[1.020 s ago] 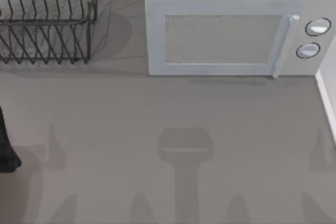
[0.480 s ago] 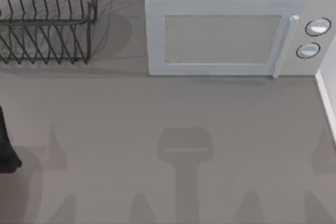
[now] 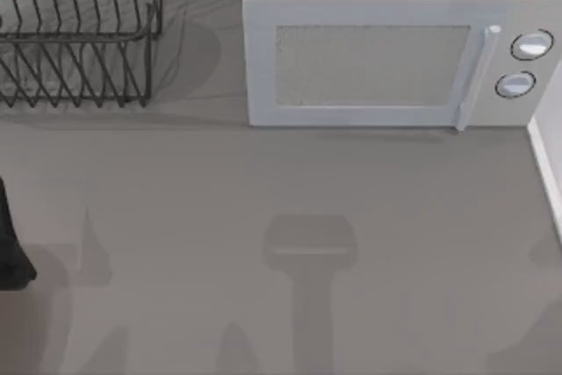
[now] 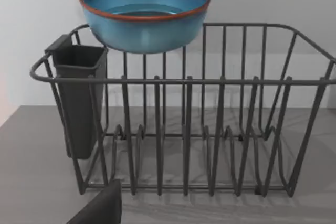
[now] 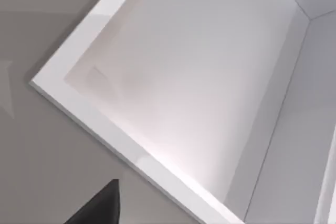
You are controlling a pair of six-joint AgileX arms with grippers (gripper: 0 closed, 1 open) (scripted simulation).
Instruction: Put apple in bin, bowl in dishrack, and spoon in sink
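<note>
The blue bowl point(image 4: 144, 11) sits on the top rim of the wire dishrack point(image 4: 210, 129), above its dark utensil cup point(image 4: 79, 98), at the counter's far left corner; it lies straight ahead of the left arm, the nearer one. The right wrist view looks into a white sink basin point(image 5: 199, 77) set at the grey counter's point(image 3: 263, 182) right edge. Neither gripper's finger state can be told. A white microwave point(image 3: 378, 59) stands along the counter's back edge.
</note>
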